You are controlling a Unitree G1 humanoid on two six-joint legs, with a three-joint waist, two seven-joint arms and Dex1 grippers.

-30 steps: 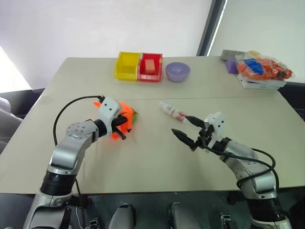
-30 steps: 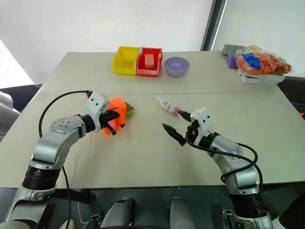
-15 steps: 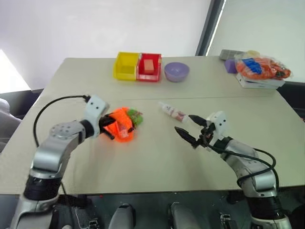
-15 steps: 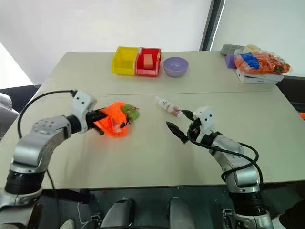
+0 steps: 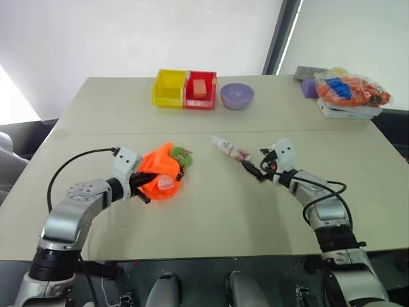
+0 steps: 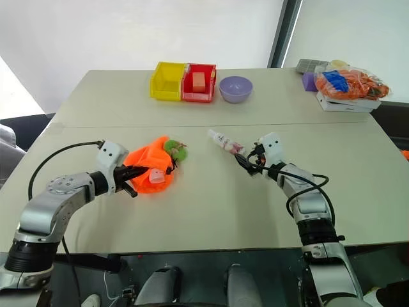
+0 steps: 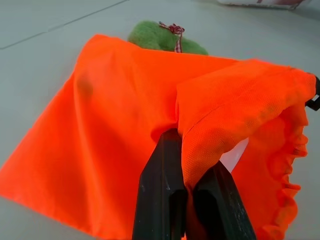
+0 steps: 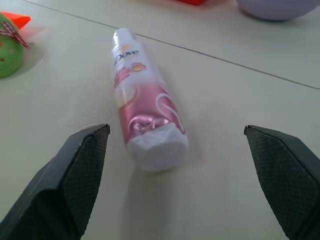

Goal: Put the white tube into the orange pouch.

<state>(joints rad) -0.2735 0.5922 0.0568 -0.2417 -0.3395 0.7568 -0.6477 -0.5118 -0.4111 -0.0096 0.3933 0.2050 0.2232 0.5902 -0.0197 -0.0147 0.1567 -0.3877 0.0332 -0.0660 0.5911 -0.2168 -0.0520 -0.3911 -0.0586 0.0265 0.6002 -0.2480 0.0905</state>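
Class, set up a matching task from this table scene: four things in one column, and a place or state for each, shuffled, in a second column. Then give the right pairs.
Things:
1. white tube
2. orange pouch
3. purple bowl
4. left gripper

States:
A. shut on fabric
B. lying flat ahead of the open right gripper
C. right of the red bin
D. pinched at its rim

Pairs: 1-B, 2-D, 3-C, 4-A

Two silver-grey metal arms with rounded black joints, each wrist capped by a white plastic housing, carry looping black cables; the left gripper (image 7: 192,200) has smooth black fingers, the right gripper (image 8: 180,165) cross-hatched black pads (image 8: 85,165).
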